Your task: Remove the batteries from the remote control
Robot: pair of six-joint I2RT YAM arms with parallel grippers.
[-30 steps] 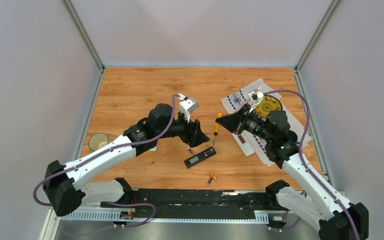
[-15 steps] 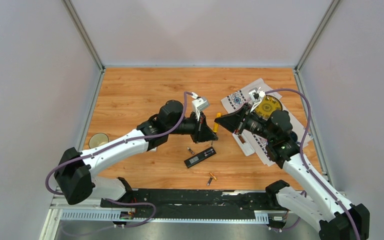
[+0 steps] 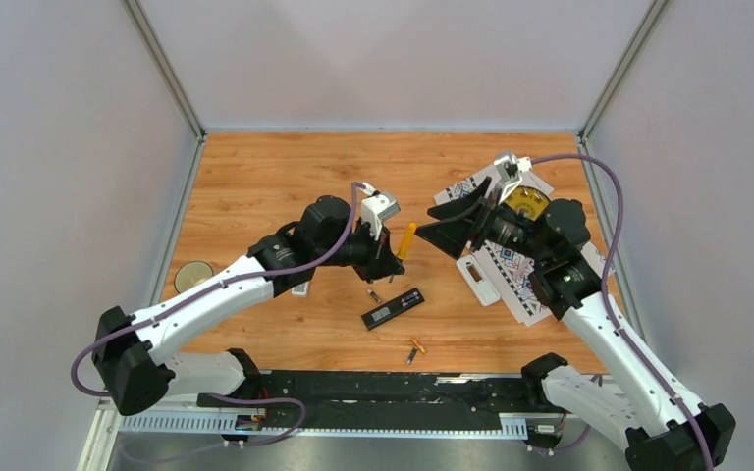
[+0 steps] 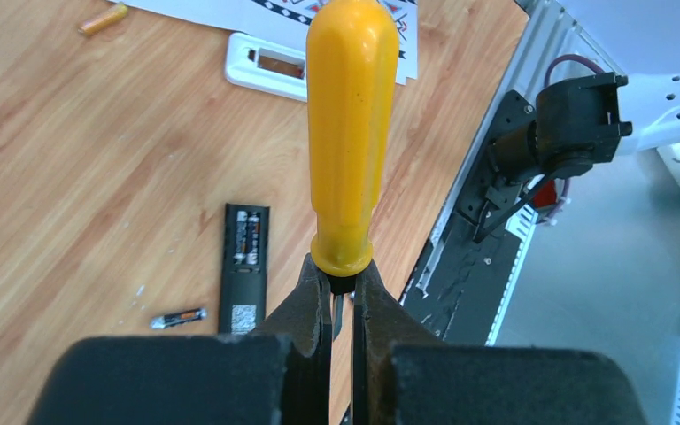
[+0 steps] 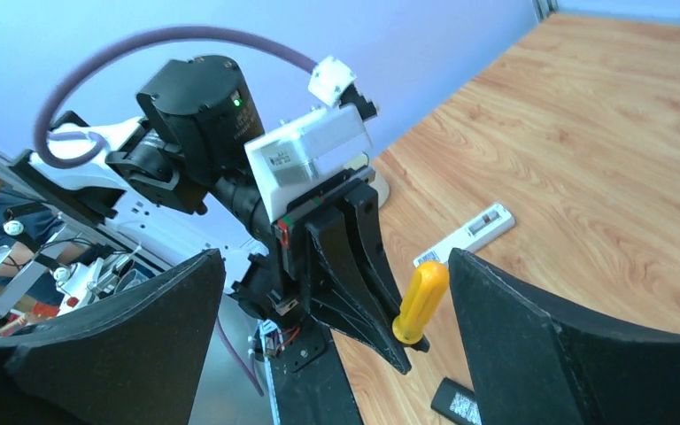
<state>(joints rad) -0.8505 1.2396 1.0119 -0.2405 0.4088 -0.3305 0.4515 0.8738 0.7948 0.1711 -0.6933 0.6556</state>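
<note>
near the remote (image 3: 393, 307) our left gripper (image 4: 341, 270) clamps the screwdriver (image 4: 351, 133), right gripper (image 5: 334, 257) agape; batteries (image 4: 246, 235) seemingly inside, we'd pry gently.

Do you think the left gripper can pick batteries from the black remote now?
Probably not: the left gripper is shut on the screwdriver, though nothing covers the batteries in the black remote.

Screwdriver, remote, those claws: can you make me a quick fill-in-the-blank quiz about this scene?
1. The left gripper is shut on a screwdriver with a ___ handle.
2. The right gripper holds nothing; it is ___.
3. The black remote lies with its battery compartment facing ___.
4. Right beside it lies one loose ___.
Missing words: yellow; open; up; battery.
</note>
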